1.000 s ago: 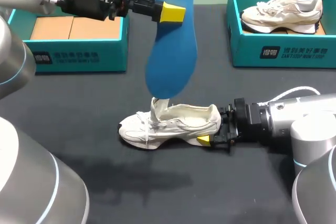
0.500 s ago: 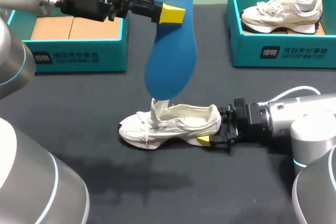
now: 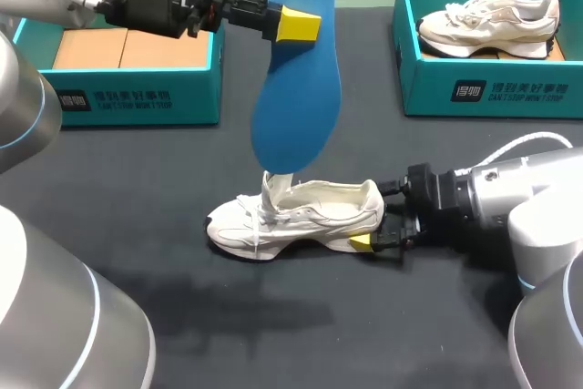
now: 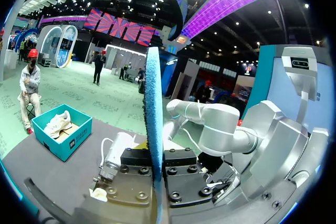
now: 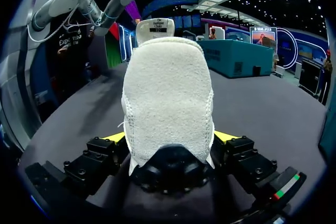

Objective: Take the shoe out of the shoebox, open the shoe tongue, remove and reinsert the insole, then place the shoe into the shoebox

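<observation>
A white sneaker (image 3: pixel 301 211) stands on the black table, toe to the left, its tongue (image 3: pixel 273 190) pulled upright. Above it hangs a blue insole (image 3: pixel 296 88), its lower end just over the shoe's opening. My left gripper (image 3: pixel 299 23) is shut on the insole's upper part; in the left wrist view the insole (image 4: pixel 153 129) stands edge-on between the gripper (image 4: pixel 156 179) blocks. My right gripper (image 3: pixel 375 227) sits at the shoe's heel. In the right wrist view the heel (image 5: pixel 168 98) lies between the open fingers of the gripper (image 5: pixel 170 137), yellow tips showing on both sides.
A teal shoebox (image 3: pixel 137 97) with cardboard inside stands at the back left. Another teal shoebox (image 3: pixel 428 88) at the back right holds a second white sneaker (image 3: pixel 492 20). Bare black table lies in front of the shoe.
My right gripper has spread its fingers slightly wider at the heel and its arm has shifted a little to the right. The left arm and the insole have kept still.
</observation>
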Tool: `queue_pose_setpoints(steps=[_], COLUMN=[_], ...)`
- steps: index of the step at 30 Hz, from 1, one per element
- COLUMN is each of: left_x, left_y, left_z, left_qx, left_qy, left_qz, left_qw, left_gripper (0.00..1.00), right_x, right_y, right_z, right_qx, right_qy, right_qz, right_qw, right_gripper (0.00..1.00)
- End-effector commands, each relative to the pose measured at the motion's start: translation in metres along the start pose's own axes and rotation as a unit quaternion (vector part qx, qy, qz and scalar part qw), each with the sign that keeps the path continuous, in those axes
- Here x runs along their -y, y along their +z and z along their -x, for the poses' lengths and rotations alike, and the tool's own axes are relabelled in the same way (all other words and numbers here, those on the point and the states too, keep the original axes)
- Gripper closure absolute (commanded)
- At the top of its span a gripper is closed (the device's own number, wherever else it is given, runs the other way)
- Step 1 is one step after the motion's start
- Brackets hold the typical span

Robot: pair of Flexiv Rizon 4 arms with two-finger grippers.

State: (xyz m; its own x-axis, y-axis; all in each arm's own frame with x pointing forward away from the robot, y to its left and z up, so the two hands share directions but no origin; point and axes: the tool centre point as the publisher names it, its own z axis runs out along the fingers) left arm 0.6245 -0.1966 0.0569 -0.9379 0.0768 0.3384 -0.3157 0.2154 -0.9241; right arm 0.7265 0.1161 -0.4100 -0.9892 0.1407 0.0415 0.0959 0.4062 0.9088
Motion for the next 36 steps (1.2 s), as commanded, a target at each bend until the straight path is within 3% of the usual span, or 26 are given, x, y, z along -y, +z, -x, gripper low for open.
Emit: queue_pose_setpoints(steps=[1, 9, 20, 27, 36], left_x=[0.0, 0.0, 0.001, 0.003, -0.002], left_y=[0.0, 0.0, -0.006, -0.009, -0.016], left_z=[0.0, 0.0, -0.006, -0.006, -0.003], left_qx=[0.0, 0.0, 0.011, 0.024, 0.033], left_qy=[0.0, 0.0, 0.009, 0.006, -0.009], left_qz=[0.001, 0.001, -0.027, -0.046, -0.069], left_qw=[1.0, 1.0, 1.0, 0.999, 0.997], left_gripper=[1.0, 1.0, 1.0, 1.0, 1.0], right_x=[-0.009, -0.013, -0.019, -0.023, -0.034], right_y=[-0.016, -0.033, -0.049, -0.057, -0.063], right_z=[-0.005, -0.007, -0.009, -0.009, -0.009], right_qx=[0.005, 0.007, 0.004, -0.003, 0.002], right_qy=[0.0, -0.004, -0.008, -0.008, -0.012], right_qz=[-0.037, -0.115, -0.178, -0.231, -0.319], right_qw=[0.999, 0.993, 0.984, 0.973, 0.948], right_gripper=[0.0, 0.0, 0.0, 0.0, 0.0])
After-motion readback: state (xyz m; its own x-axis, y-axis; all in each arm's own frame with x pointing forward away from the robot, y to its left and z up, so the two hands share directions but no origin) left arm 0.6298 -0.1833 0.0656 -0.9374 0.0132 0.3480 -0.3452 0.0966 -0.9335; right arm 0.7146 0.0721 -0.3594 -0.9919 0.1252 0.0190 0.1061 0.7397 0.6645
